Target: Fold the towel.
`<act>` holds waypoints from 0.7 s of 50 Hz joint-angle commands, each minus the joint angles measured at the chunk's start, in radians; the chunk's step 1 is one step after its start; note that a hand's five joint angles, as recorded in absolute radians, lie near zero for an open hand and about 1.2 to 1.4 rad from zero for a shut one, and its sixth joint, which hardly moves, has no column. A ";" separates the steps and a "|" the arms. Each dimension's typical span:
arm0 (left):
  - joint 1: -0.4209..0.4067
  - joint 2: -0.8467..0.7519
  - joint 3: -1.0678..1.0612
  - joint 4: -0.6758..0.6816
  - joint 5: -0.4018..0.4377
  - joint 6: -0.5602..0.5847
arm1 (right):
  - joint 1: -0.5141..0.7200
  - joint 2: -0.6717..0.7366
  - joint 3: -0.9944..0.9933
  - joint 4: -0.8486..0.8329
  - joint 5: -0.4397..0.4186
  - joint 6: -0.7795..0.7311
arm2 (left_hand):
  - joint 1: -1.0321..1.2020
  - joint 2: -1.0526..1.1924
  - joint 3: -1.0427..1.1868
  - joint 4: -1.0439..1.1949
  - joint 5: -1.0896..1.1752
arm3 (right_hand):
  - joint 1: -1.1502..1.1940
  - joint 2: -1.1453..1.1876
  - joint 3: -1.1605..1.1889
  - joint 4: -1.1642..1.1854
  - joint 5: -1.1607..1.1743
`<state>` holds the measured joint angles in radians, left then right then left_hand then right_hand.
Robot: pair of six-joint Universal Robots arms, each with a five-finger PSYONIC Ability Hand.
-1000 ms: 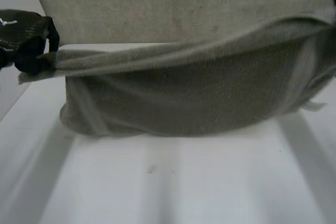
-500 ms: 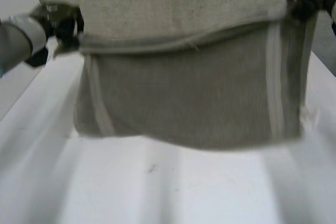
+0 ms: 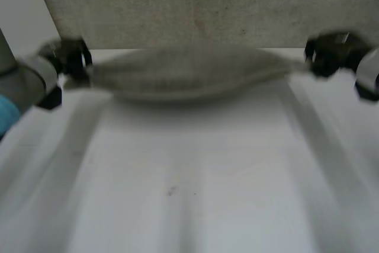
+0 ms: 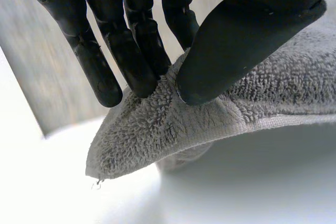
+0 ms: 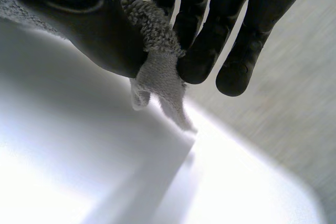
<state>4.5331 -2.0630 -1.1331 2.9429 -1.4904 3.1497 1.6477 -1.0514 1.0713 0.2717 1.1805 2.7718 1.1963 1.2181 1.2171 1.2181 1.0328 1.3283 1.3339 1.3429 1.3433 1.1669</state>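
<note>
White tabletop (image 3: 189, 194), broad and bare at the near side, with a grey panel (image 3: 207, 4) standing behind. Across the far part, a grey terry towel (image 3: 189, 72), drawn out long between both arms and spread open, seen nearly edge-on. Raised at each end, fuller in the middle; whether resting on the tabletop there, cannot tell. Probably stretched this way to keep the edges level and the cloth flat for laying down spread open.

Left robot hand (image 3: 71, 60) at the towel's left end: in the left wrist view (image 4: 131, 40), thumb and fingers pinching the corner (image 4: 157, 129). Right robot hand (image 3: 325, 56) at the right end: in its wrist view (image 5: 94, 35), thumb squeezing a small tuft of corner (image 5: 157, 72) against the fingers.
</note>
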 commanded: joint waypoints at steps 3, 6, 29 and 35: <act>-0.003 -0.048 -0.379 0.221 -0.002 0.240 | -0.015 0.093 0.343 -0.098 0.001 -0.192 | 0.200 0.178 0.179 0.178 0.189 | 0.068 0.062 0.053 0.053 0.055; -0.003 -0.046 -0.439 0.246 -0.004 0.315 | -0.034 0.081 0.401 -0.120 0.002 -0.201 | 0.200 0.178 0.179 0.178 0.189 | 0.068 0.062 0.053 0.053 0.055; 0.000 0.148 -0.714 0.406 0.006 0.375 | -0.137 -0.033 0.455 -0.174 -0.013 -0.186 | -0.469 -0.491 -0.490 -0.491 -0.480 | 0.068 0.062 0.053 0.053 0.055; -0.005 0.161 -0.764 0.436 0.031 0.377 | -0.134 -0.041 0.466 -0.174 -0.013 -0.186 | -0.422 -0.444 -0.443 -0.444 -0.433 | 0.068 0.062 0.053 0.053 0.055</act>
<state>4.5322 -1.9112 -1.8553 3.3522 -1.4823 3.5255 1.5104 -1.0879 1.5286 0.0972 1.1671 2.5868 0.6483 0.6449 0.6450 0.6451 0.4683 1.3283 1.3339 1.3430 1.3433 1.1668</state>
